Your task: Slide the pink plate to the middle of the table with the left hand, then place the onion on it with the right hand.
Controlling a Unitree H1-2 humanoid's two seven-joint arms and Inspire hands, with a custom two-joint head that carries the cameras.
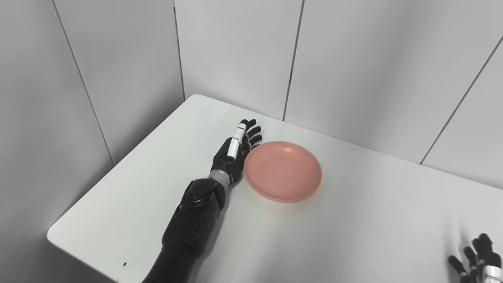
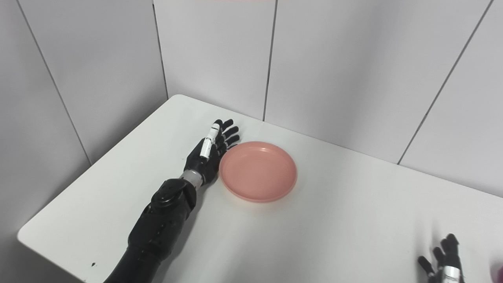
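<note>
The pink plate (image 1: 283,171) lies flat on the white table (image 1: 353,220), left of its middle. My left hand (image 1: 235,151) rests open on the table, palm side against the plate's left rim, fingers stretched toward the back wall. My right hand (image 2: 444,261) shows only partly at the bottom right corner, fingers spread and holding nothing. A sliver of something purple-pink (image 2: 498,271) peeks in at the right edge of the right eye view, beside the right hand; I cannot tell what it is.
Grey wall panels (image 1: 235,51) close off the table at the back and left. The table's rounded front left corner (image 1: 53,236) is near my left forearm. A small dark speck (image 1: 125,264) marks the front edge.
</note>
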